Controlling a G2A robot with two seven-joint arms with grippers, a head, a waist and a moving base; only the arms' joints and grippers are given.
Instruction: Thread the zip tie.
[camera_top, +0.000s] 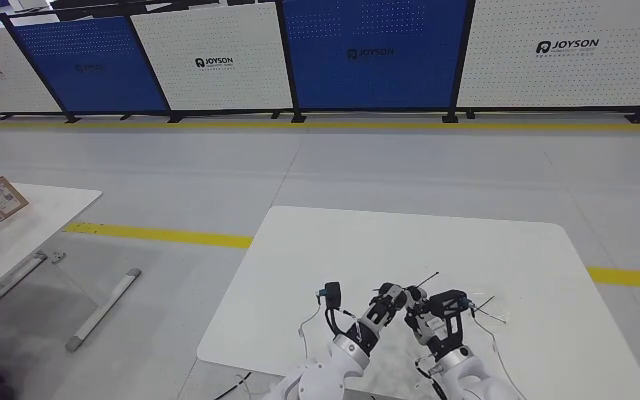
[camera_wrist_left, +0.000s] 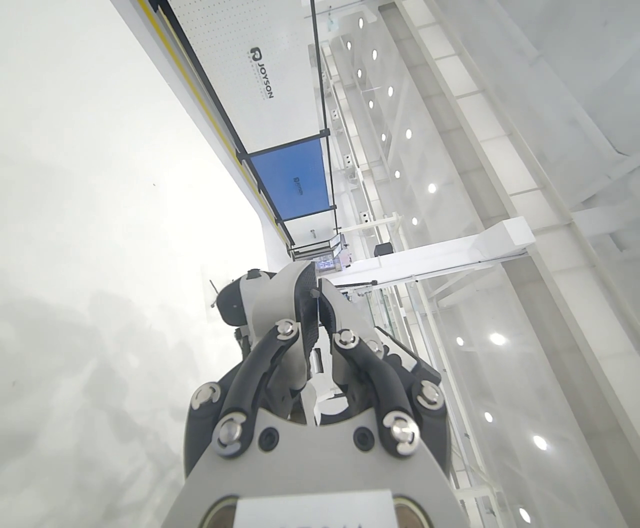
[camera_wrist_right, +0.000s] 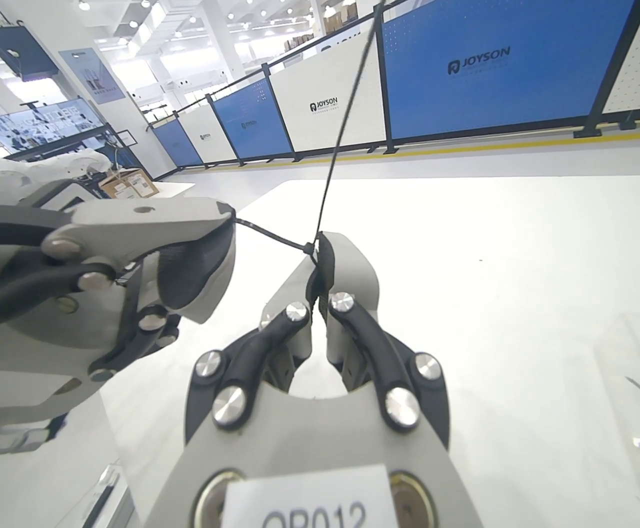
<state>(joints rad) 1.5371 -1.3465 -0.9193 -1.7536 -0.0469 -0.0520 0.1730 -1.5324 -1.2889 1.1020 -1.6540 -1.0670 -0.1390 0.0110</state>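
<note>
Zip tie (camera_wrist_right: 334, 150) held over near table (camera_top: 400, 250) between both grippers; right gripper (camera_wrist_right: 317, 255) clenched on head end, left gripper (camera_wrist_left: 316, 294) clenched on strap just left; long tail pointing far; risk: thin strap slipping or kinking, if pulled askew to the head.

Top camera overlooks the table (camera_top: 400, 250); right wrist camera closely faces left pincer (camera_wrist_right: 227, 222).
</note>
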